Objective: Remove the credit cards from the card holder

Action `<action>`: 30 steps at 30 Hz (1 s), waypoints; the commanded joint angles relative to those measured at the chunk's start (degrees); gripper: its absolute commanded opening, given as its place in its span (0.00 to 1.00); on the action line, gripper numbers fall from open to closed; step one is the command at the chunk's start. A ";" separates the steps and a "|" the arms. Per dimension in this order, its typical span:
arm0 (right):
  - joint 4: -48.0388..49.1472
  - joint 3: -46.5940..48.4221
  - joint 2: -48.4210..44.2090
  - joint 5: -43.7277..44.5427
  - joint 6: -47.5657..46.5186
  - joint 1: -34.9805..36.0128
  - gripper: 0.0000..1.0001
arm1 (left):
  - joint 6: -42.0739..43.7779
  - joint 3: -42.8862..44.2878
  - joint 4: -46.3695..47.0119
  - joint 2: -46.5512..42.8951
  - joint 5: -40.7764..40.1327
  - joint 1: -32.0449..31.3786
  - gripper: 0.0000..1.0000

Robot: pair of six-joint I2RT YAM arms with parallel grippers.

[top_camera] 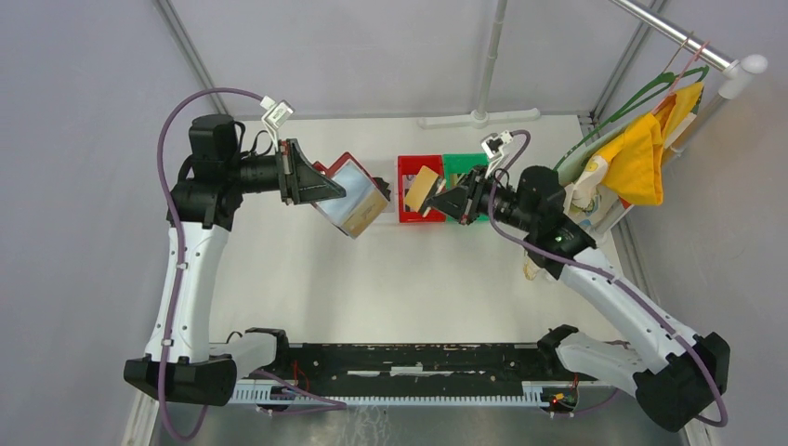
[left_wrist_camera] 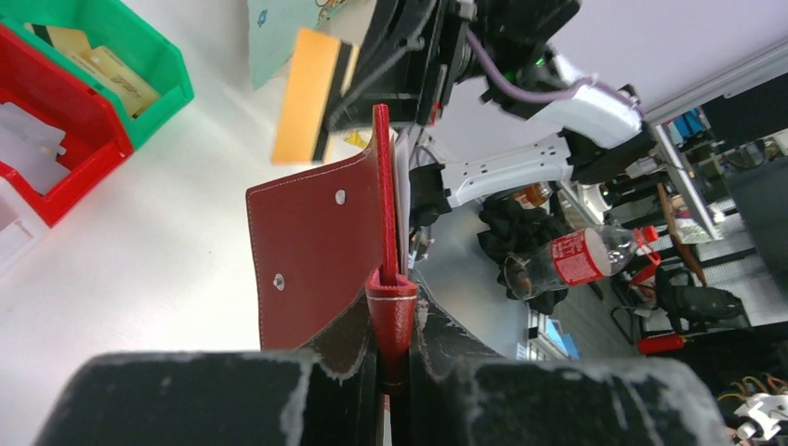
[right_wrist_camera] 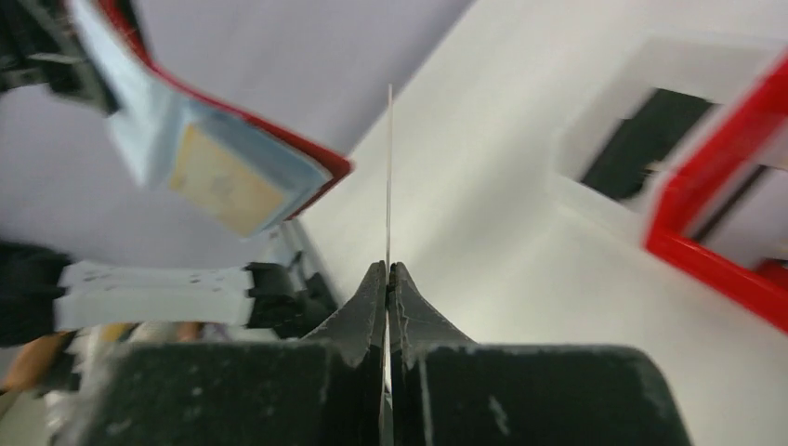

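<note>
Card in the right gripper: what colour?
The card is tan-gold with a dark stripe near one edge; shows best in the left wrist view.

The left arm (top_camera: 186,279) rises from its base at the near left corner, bends at the elbow and reaches to the right, with its wrist roughly level. The left hand (top_camera: 333,191) is clamped on one edge of the card holder (top_camera: 358,203), its fingers almost together. The right arm (top_camera: 632,307) climbs from the near right base, folds at the elbow and points left. The right hand (top_camera: 446,201) is pinched fully closed on a thin tan card (top_camera: 423,190), held in the air. The two hands face each other, near but apart.
</note>
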 commanded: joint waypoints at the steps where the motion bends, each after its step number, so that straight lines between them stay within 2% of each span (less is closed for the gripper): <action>1: -33.22 11.00 2.93 13.51 -21.74 -2.34 0.00 | 7.51 2.47 -3.26 -0.90 -0.13 0.25 0.02; 7: -39.96 16.27 9.98 32.53 -26.28 -2.67 0.00 | 11.65 2.64 -5.96 -2.28 -0.80 0.27 0.02; 18: -44.40 30.91 31.25 48.71 -30.93 -2.71 0.00 | 14.06 2.29 -8.34 -2.88 -0.49 0.23 0.02; 25: -46.71 38.33 41.76 51.97 -34.10 -3.60 0.00 | 14.41 2.65 -8.65 -3.02 -0.31 0.27 0.02; 30: -46.21 40.38 47.06 46.10 -34.47 -6.55 0.00 | 14.55 2.31 -8.75 -3.20 -0.15 0.27 0.02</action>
